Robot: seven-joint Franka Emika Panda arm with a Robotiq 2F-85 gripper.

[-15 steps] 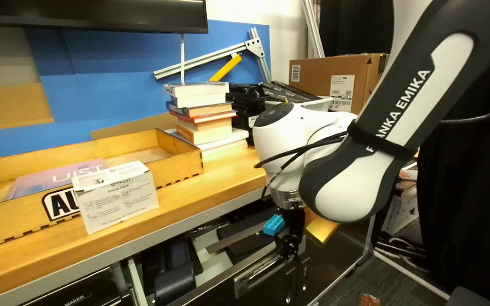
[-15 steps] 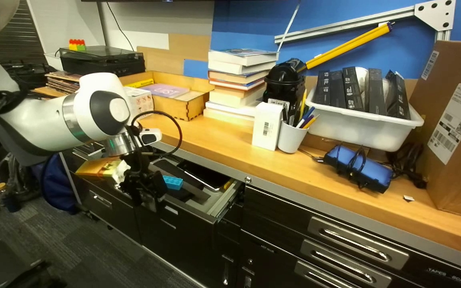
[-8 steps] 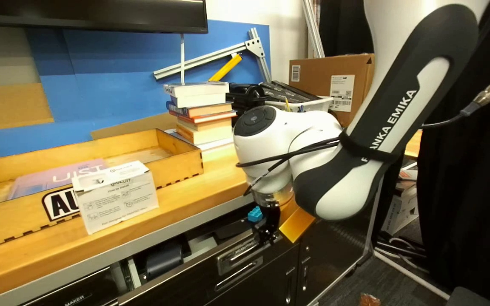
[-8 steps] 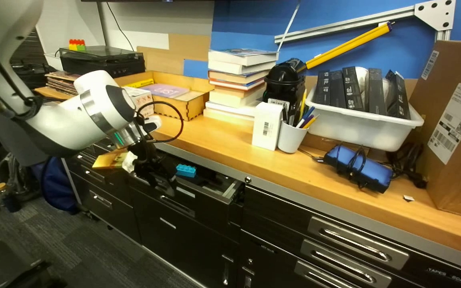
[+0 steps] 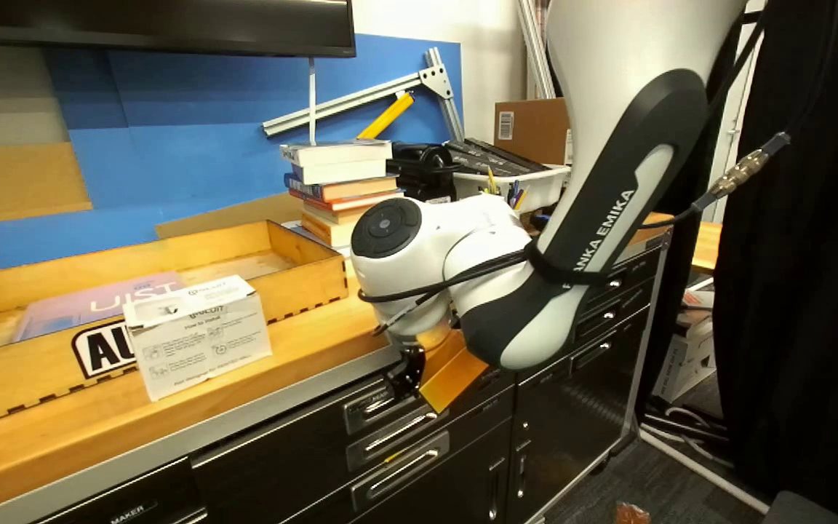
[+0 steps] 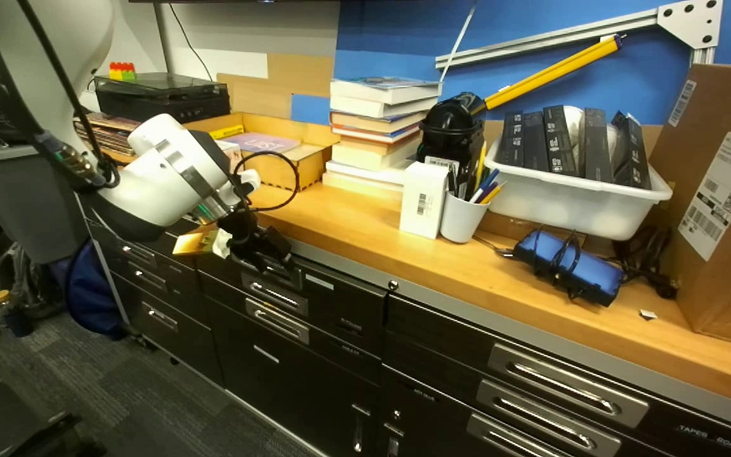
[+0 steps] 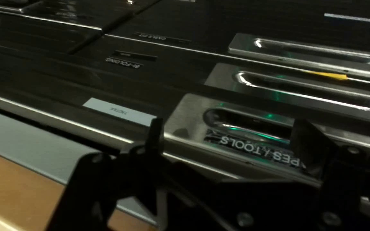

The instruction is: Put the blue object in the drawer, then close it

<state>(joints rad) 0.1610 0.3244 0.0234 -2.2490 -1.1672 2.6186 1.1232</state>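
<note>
The drawer (image 5: 273,458) has a black front with a silvery handle strip. In both exterior views its front (image 6: 346,298) sits in or nearly in line with the cabinet. In the wrist view the drawer (image 7: 56,85) shows a dark gap between its top edge and the grey counter edge. I cannot tell if it is fully shut. The blue object is hidden from every view. My gripper (image 7: 230,134) is open and empty, its fingers spread across the labelled handle strip. In both exterior views the gripper (image 5: 401,382) (image 6: 270,251) is at the drawer front; contact cannot be told.
The wooden counter (image 6: 365,222) is above the drawer. It holds a white printed box (image 5: 201,342), a wooden tray (image 5: 310,276), stacked books (image 5: 346,196), a pen cup (image 6: 460,219) and a white bin (image 6: 568,203). Another handled drawer (image 5: 397,440) lies below.
The drawer has slid inward from open to shut or nearly shut. The blue object, seen inside it before, has gone out of sight. My gripper moved toward the cabinet with the drawer front.
</note>
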